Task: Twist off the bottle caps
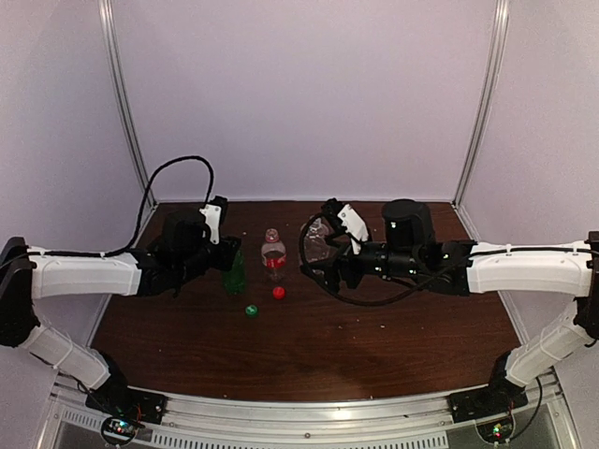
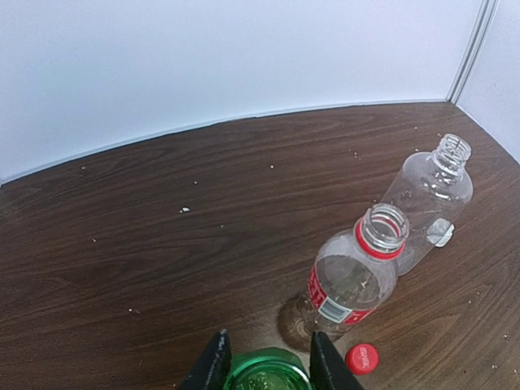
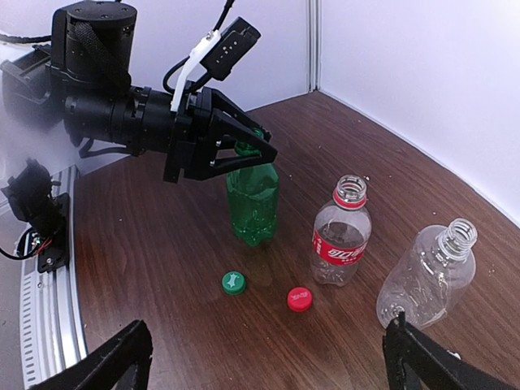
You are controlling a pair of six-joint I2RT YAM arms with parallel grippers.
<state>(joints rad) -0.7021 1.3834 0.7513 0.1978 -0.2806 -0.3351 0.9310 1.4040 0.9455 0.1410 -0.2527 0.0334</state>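
Left gripper (image 3: 250, 151) clamped the open neck of the green bottle (image 3: 253, 203); right gripper (image 3: 272, 366) gaped wide near the rounded clear bottle (image 3: 426, 280). Red-label bottle (image 3: 341, 240) stood between these 2 bottles at mid-table, green cap (image 3: 233, 282) and red cap (image 3: 299, 299) lying nearer the near edge of the dark wooden table (image 3: 162, 244), with white walls (image 3: 422, 73) behind

You are looking at a dark wood-grain desk (image 1: 374, 346) sitting inside plain pale walls (image 1: 309, 94), with metal corner posts (image 1: 126, 103) running up both back corners. Soft light is reflecting off the desk, and pale specks (image 2: 185, 210) are lying scattered on it
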